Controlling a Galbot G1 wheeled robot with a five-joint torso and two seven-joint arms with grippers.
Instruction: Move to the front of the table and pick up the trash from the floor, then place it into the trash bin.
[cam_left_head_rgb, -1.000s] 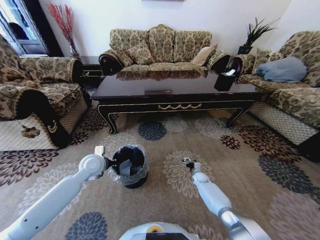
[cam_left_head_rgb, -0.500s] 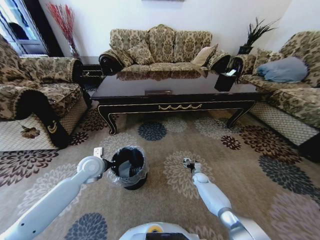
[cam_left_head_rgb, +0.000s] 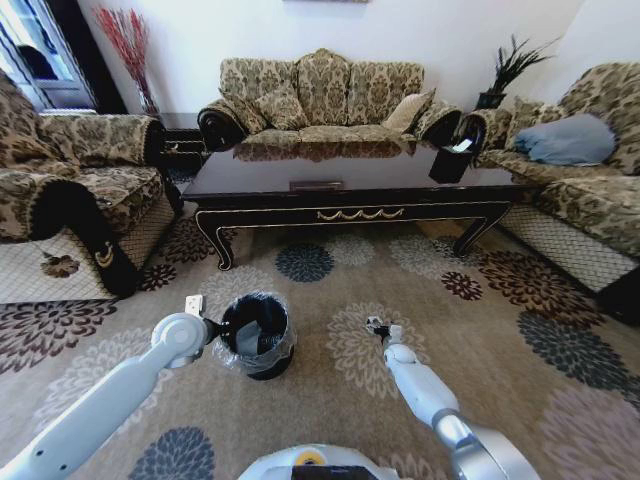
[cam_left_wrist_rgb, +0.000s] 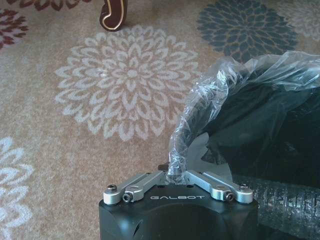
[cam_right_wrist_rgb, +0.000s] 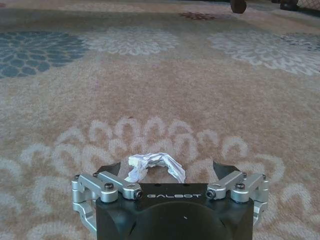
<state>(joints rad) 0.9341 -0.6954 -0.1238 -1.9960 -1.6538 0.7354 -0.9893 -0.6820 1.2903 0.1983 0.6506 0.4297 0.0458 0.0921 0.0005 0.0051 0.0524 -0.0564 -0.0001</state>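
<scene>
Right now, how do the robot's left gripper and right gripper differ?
The left gripper is shut on the round black trash bin's crinkled clear plastic liner; the right gripper is open around a crumpled white paper scrap. The left sits at the bin's rim, the right low over the beige flowered carpet.

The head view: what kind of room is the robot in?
Most likely a home living room. Patterned sofas ring a long dark coffee table, and a flowered carpet covers the floor.
</scene>
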